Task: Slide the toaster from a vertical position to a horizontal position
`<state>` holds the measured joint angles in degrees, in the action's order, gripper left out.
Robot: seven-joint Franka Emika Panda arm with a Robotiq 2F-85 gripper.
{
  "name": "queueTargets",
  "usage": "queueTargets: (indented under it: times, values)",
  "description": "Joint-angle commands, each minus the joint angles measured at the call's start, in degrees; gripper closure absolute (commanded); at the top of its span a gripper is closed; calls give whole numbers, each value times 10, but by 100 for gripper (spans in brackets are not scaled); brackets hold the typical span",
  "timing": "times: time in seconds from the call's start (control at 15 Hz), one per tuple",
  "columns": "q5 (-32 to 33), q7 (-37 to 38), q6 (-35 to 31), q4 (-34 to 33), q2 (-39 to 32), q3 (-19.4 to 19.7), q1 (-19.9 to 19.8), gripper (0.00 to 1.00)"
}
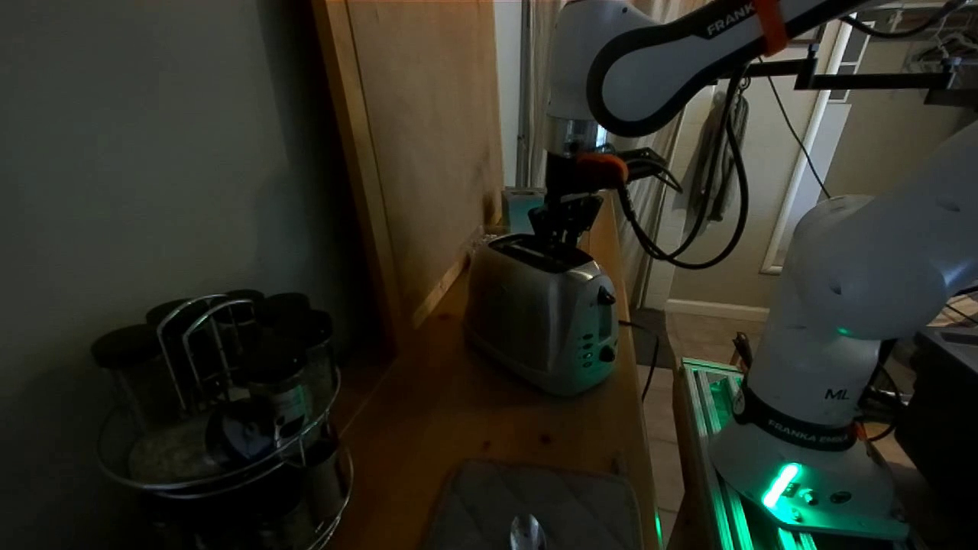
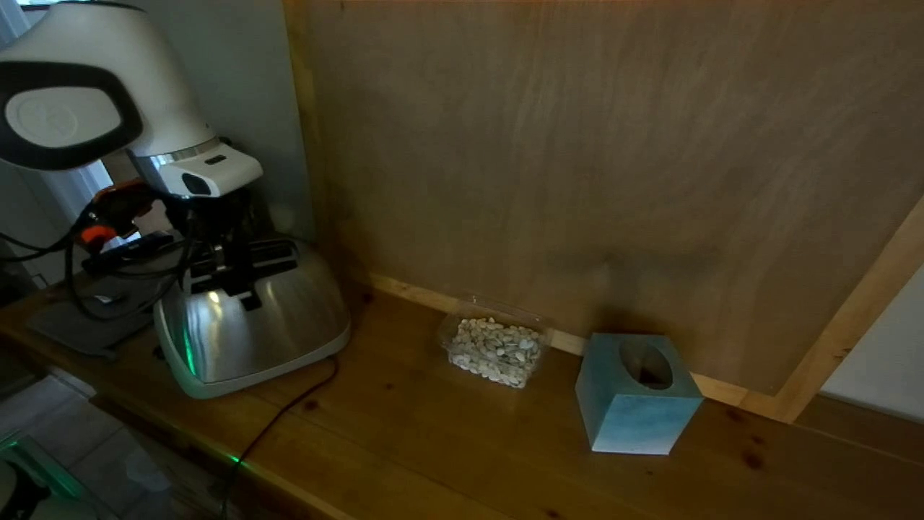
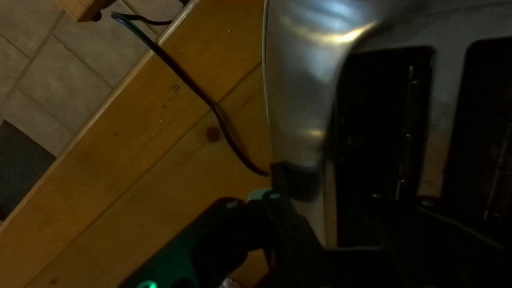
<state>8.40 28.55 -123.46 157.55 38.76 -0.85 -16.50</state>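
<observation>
1. At the left and near, the spice rack [image 1: 182, 486] stands well apart from the toaster [image 1: 539, 315]; it should give no trouble unless the turn drifts that way.
2. Next, the wooden panel [image 1: 428, 137] rises along the left of the counter [image 1: 397, 466]. The toaster's left side is near it, so swing gently there; a hard shove could wedge a corner against the wood.
3. In the middle, near, lies the grey mat [image 1: 565, 496]. Steer the toaster's base clear of its edge, which might catch.
4. Beyond the mat stands the toaster itself, upright on the counter, slots upward, its control end towards the near right. It sits askew to the counter's edge, so I read the step as turning it flat on its base, not tipping it, with the turn unfinished.
5. Just right of the toaster's middle, the gripper [image 1: 564, 235] is down at the slots. One fingertip [image 2: 250, 300] laps the outer wall; the other is lost in the dark, so there is no telling whether they pinch it. Settle that first, then draw sideways slowly, with little lift.
6. At the right, the cord [image 3: 198, 90] runs from the toaster over the counter's edge; leave it slack, lest it tug back.
</observation>
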Motion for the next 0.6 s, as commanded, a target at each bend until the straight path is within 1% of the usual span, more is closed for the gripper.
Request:
queueTargets:
  times: [0.0, 0.07, 0.13, 0.53]
  values:
    - [-1, 19, -12, -2, -4, -4, -14, 91]
    - [-3, 46, -14, -3, -5, -8, -25, 91]
    - [-10, 76, -2, -11, -11, -12, -33, 91]
    - [-3, 182, -9, -21, -15, -11, -60, 91]
